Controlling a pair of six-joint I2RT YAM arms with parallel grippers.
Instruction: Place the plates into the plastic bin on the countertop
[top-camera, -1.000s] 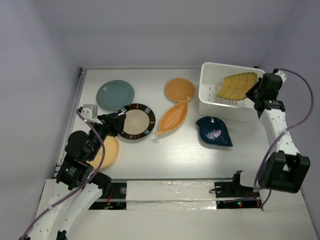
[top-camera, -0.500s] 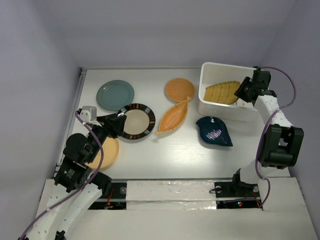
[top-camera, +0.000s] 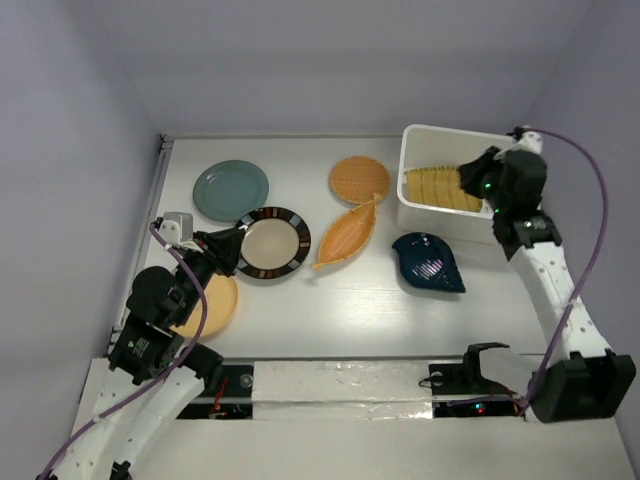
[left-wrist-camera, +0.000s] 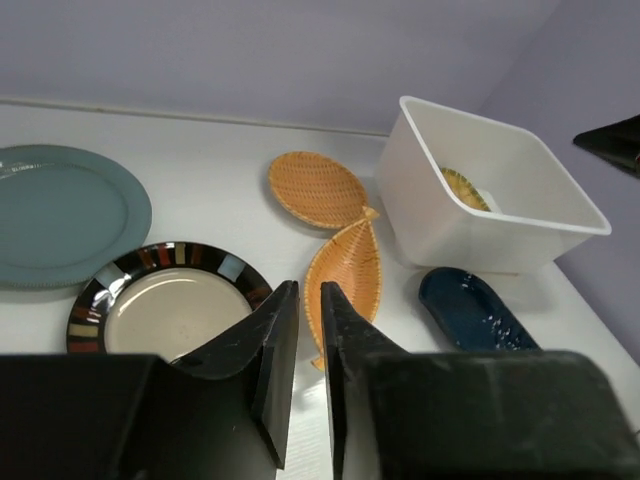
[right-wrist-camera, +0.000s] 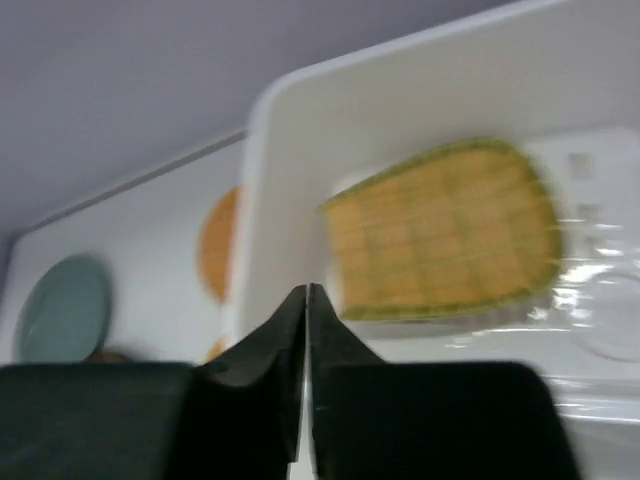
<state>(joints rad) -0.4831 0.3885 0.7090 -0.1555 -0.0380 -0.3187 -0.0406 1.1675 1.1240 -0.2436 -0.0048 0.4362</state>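
The white plastic bin (top-camera: 432, 215) stands at the back right of the countertop (top-camera: 330, 300). A yellow woven squarish plate (top-camera: 435, 187) lies inside it, also seen in the right wrist view (right-wrist-camera: 440, 235). My right gripper (top-camera: 466, 182) is shut and empty above the bin's right part. My left gripper (top-camera: 232, 250) is shut and empty, at the left edge of the dark-rimmed cream plate (top-camera: 273, 242). Teal plate (top-camera: 231, 189), orange round woven plate (top-camera: 360, 178), orange leaf-shaped plate (top-camera: 348, 233), dark blue plate (top-camera: 428, 262) and yellow round plate (top-camera: 212, 302) lie on the countertop.
Lilac walls border the countertop on the left, back and right. A metal strip (top-camera: 160, 180) runs along its left edge. The left arm hangs over the yellow round plate. The bin's near wall (left-wrist-camera: 470, 235) stands just behind the dark blue plate (left-wrist-camera: 475, 310).
The right gripper held the yellow woven plate tilted over the bin; the plate now lies flat inside it and the gripper is off it. The left arm barely moved.
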